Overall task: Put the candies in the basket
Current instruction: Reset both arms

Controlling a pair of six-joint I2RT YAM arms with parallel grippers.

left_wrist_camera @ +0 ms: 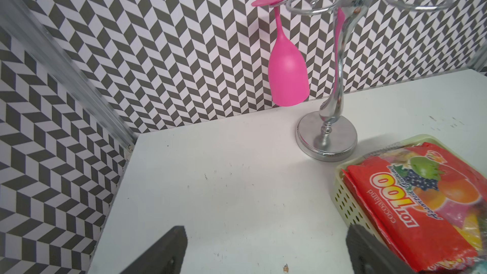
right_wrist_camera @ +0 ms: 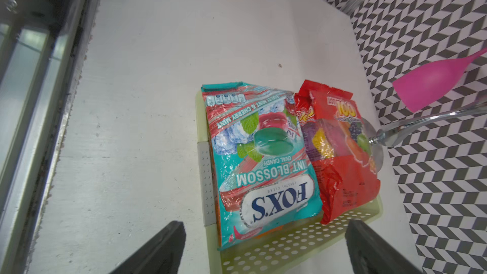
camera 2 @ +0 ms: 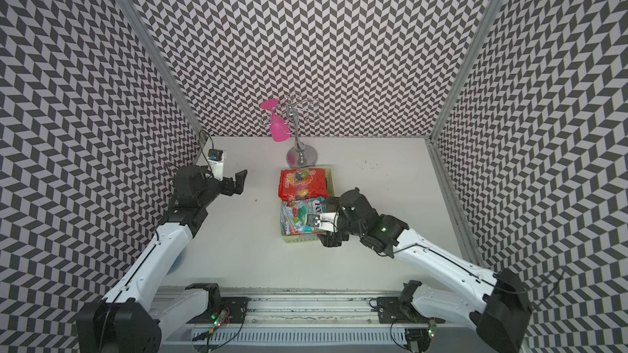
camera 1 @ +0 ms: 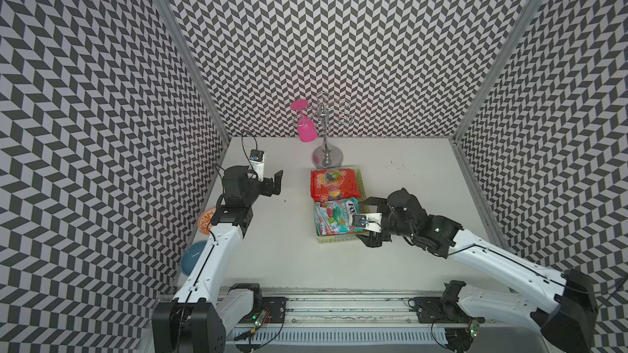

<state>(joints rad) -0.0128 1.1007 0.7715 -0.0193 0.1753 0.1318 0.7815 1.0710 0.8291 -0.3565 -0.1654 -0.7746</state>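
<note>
— Where are your bags lying?

— Both are lying flat in the basket (right_wrist_camera: pixel 276 255), side by side and touching: the teal bag (right_wrist_camera: pixel 263 159) and the red bag (right_wrist_camera: pixel 347 180). Edges of more bags are peeking out from beneath them.

— How is that sitting against your right fingers?

— Your right gripper (right_wrist_camera: pixel 264 224) is hanging over the basket's perforated wall, which is running across the gap between the two fingers (right_wrist_camera: pixel 158 251). The teal bag is lying just past the fingertips. The red bag is lying off toward the finger nearer the stand (right_wrist_camera: pixel 421 122). You're keeping those fingers spread wide, and they're gripping nothing.

— What is your left side doing?

— Your left gripper (left_wrist_camera: pixel 266 230) is hovering over bare table (left_wrist_camera: pixel 237 193), with its fingers standing wide apart and nothing between them. The basket's corner, with the red bag in it, is showing just beside one finger. The stand is rising past the fingertips, just beside the basket, and a pink glass (left_wrist_camera: pixel 288 75) is hanging upside down from it. The plate (camera 1: pixel 205 222) is lying well behind those fingers, and the left arm is partly hiding it.
</note>
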